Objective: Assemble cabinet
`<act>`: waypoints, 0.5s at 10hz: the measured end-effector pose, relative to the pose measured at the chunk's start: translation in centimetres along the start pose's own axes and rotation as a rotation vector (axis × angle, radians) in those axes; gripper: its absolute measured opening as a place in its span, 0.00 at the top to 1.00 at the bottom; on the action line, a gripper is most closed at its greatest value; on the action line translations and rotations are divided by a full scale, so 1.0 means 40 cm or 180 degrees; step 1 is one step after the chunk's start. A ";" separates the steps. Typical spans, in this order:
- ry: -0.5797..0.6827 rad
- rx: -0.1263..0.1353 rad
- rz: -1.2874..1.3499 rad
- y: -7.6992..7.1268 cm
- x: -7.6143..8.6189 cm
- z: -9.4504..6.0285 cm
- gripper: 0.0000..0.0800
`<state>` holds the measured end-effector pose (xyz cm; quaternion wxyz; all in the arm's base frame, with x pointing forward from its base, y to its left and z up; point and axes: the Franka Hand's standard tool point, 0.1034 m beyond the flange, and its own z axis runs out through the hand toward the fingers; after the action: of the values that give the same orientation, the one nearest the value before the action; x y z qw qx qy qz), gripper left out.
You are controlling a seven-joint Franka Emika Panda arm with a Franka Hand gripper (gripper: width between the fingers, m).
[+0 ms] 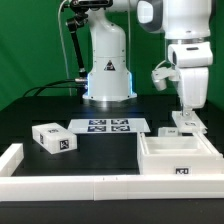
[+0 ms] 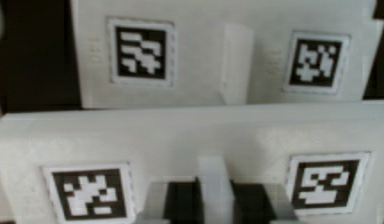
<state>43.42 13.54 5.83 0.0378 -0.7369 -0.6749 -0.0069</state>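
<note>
1. The cabinet box [image 1: 160,160] sits near right; a small block [image 1: 55,140] lies well to its left.
2. The gripper [image 1: 186,122] hangs at the box's far wall; it is nearly shut on a thin white wall.
3. Probably light, stiff, slick plastic: pinch a thin wall.

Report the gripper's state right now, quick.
Gripper: low at the far wall of the large white plastic cabinet box. The wrist view shows the jaws nearly shut on a thin white wall.

Bright even light, faint shadows on dark worktop [image 1: 30,115], white cabinet [image 1: 160,168] washed out, wrist view soft, tags [image 2: 143,50] blurred.
</note>
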 end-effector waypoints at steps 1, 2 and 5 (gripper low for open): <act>0.0001 -0.0002 0.0025 0.008 -0.020 -0.001 0.91; 0.0002 -0.0005 0.0052 0.012 -0.026 -0.003 0.91; 0.0003 0.0013 0.0055 0.009 -0.028 0.004 0.91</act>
<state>43.67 12.38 5.60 0.0396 -0.7426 -0.6685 -0.0055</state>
